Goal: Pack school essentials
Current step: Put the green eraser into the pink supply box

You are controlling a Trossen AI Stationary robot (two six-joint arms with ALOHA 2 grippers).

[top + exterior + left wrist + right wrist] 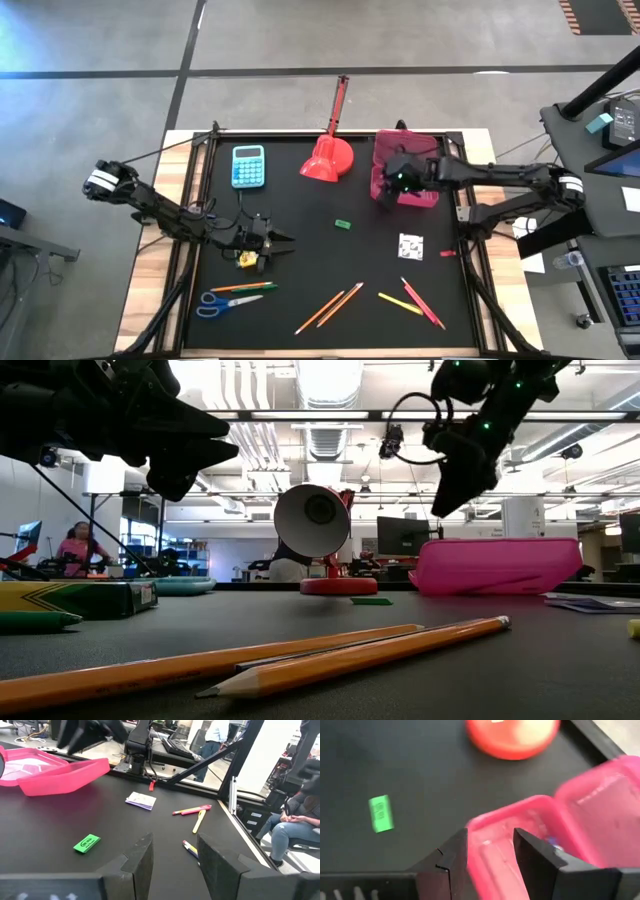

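Now: right claw (490, 852) spread over the pink case's (412, 170) near wall, green eraser (343, 224) off to its side, red lamp (327, 160) just beyond. Left claw (283, 240) spread, empty, above the crayon box (248, 260); scissors (225, 303), pencils (330, 307) and pens (420, 302) nearer the worktop's (300, 210) front edge.

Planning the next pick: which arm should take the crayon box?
Left, probably. The left gripper hovers right over the crayon box, jaws open with nothing between them. The right gripper is across the table at the pink case, its open jaws straddling the case's rim.
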